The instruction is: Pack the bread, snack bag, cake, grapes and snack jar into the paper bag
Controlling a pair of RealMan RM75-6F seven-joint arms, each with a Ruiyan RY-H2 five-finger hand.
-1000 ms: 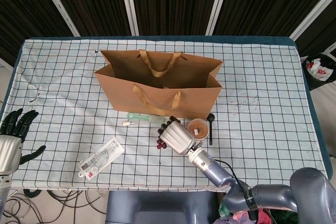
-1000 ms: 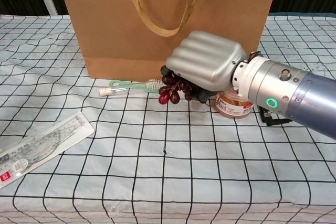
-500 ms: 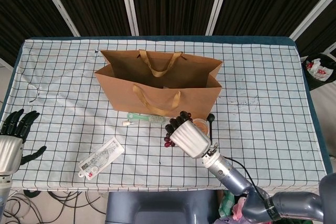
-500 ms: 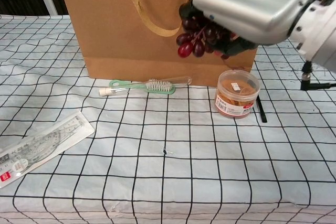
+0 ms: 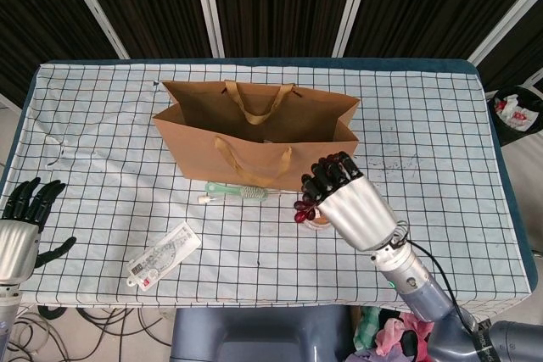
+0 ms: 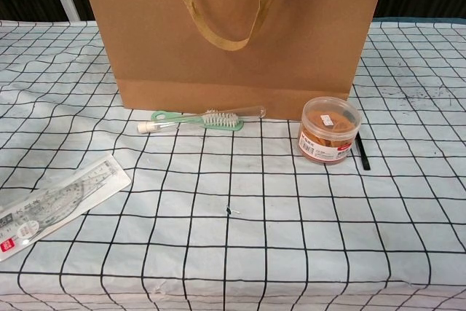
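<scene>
Right hand (image 5: 346, 197) grips the grapes (image 5: 304, 208) — lift clear of the paper bag (image 5: 254, 137) rim, centre, then release; left hand (image 5: 24, 218) spread, idle.

head: high, looking down, whole table (image 5: 441, 125) | chest: low, close, level | shared: paper bag (image 5: 254, 137) front

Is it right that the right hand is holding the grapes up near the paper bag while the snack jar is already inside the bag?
Not quite. The right hand does hold the grapes by the paper bag, but the snack jar stands on the table in front of the bag, as the chest view shows.
</scene>
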